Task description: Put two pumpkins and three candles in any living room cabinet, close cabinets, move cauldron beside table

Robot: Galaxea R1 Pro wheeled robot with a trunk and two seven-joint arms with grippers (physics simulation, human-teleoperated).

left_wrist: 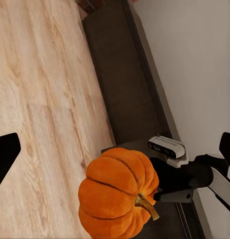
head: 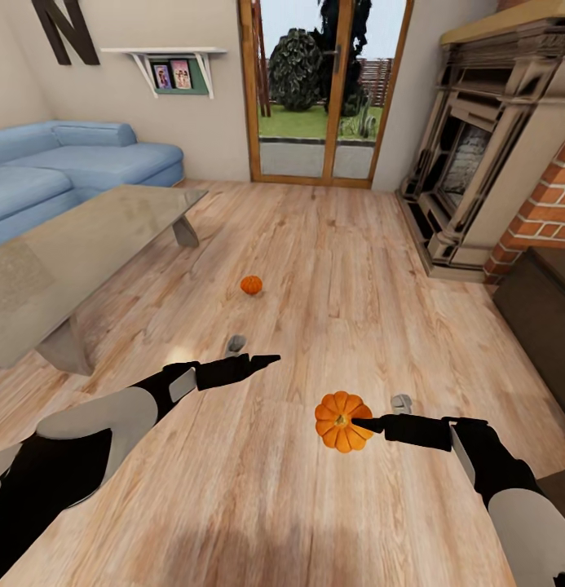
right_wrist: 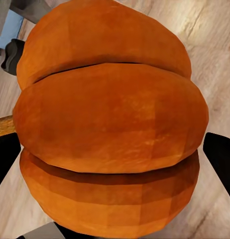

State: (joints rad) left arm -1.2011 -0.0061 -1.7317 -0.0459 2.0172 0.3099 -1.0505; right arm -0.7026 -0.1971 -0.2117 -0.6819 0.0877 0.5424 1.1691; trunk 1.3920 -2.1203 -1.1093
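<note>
Right gripper holding one pumpkin above the living room floor, the other pumpkin lying on the planks.

Head view: the right gripper [head: 365, 424] has its fingers closed on a pumpkin [head: 342, 421], held over the wood floor [head: 331, 244]; the second pumpkin [head: 251, 284] sits on the floor farther off, near the corner of the glass-topped table [head: 86, 236]. The left gripper [head: 262, 359] is empty, and how far its fingers are spread cannot be told here. The sofa [head: 70, 163] stands behind the table and the fireplace [head: 486, 155] is at the right. Left wrist view: the left gripper's dark fingertips [left_wrist: 5, 154] stand wide apart, with the held pumpkin [left_wrist: 117, 191] and the right gripper [left_wrist: 162, 184] beyond them, beside the low dark cabinet [left_wrist: 125, 84] along the wall. Right wrist view: the pumpkin [right_wrist: 110, 124] sits between the dark fingers [right_wrist: 222, 154], touching them on both sides.
</note>
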